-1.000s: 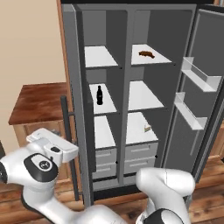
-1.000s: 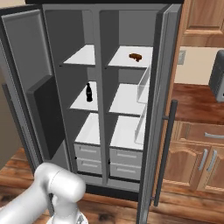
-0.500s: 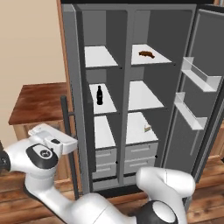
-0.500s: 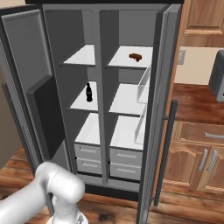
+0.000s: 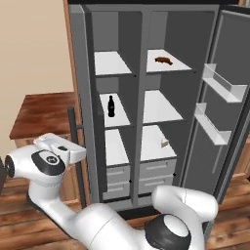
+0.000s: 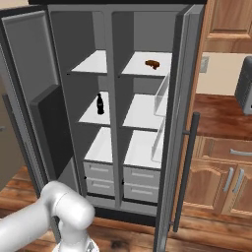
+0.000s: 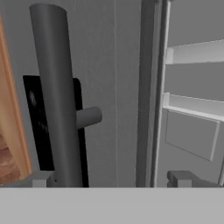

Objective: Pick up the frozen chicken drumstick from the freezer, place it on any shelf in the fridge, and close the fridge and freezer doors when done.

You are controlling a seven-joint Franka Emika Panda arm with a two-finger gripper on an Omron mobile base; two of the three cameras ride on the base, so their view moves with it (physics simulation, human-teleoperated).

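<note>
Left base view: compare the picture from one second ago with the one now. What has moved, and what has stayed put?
The arm's hand has drifted a little up, alongside the freezer door's bar handle, and the arm's lower body has swung with it. Nothing was taken hold of or let go. The drumstick lies on the fridge's top shelf, the bottle stands in the freezer, and both doors stay open.

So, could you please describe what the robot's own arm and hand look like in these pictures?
The arm is glossy white, built of thick rounded tubular links, with dark grey to black discs at the joints. One dark disc near the wrist bears a small pale mark. The hand mounts on a flat white block; in the hand view its two fingertips are small, grey and blocky. No cables are visible.
</note>
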